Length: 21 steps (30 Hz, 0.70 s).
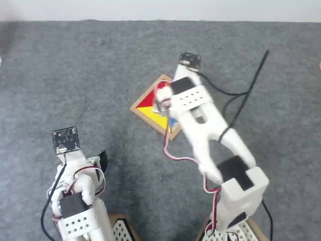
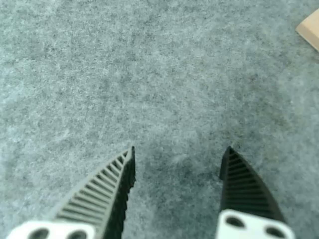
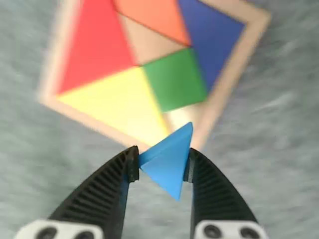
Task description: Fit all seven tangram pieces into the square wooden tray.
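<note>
The square wooden tray [image 3: 251, 47] lies on grey carpet and holds a red triangle [image 3: 97, 47], a yellow triangle [image 3: 122, 102], an orange piece [image 3: 152, 15], a dark blue piece [image 3: 212, 35] and a green square [image 3: 174, 79]. My right gripper [image 3: 162, 162] is shut on a small light blue triangle [image 3: 167, 162], held just above the tray's near edge. In the high view the tray [image 1: 142, 103] is partly hidden under the right arm [image 1: 188, 95]. My left gripper [image 2: 177, 159] stands open over bare carpet, near the table's front left [image 1: 103, 159].
Grey carpet [image 1: 90, 75] covers the table. Bare wood [image 3: 134, 42] shows between the pieces in the tray. A black cable [image 1: 251, 85] trails right of the right arm. A tray corner [image 2: 310, 27] peeks into the left wrist view.
</note>
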### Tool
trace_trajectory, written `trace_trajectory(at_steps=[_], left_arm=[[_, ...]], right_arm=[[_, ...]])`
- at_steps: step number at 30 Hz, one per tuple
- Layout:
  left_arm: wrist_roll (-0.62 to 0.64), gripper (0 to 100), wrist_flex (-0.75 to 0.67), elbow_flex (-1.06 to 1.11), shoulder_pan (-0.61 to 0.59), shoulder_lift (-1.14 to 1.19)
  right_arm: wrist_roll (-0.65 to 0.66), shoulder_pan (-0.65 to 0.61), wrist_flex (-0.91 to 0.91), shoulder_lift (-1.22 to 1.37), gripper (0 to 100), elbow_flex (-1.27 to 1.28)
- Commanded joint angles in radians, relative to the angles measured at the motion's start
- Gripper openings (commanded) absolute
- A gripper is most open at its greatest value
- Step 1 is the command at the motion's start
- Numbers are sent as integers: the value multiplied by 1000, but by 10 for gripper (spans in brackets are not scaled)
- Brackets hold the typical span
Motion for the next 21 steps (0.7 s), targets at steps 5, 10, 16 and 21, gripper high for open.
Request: trace_trajectory(at_steps=[5,10,16,21], left_arm=[[8,271,5,-22,-2,-20],[8,271,5,-22,-2,-20],[8,271,5,-22,-2,-20],[8,271,5,-22,-2,-20]], right_arm=[[-126,-22,-18,142,95,-129],[-126,-21,-19,171,95,-130],[-120,5,-59,177,96,-130],[-117,50,-51,180,96,-129]])
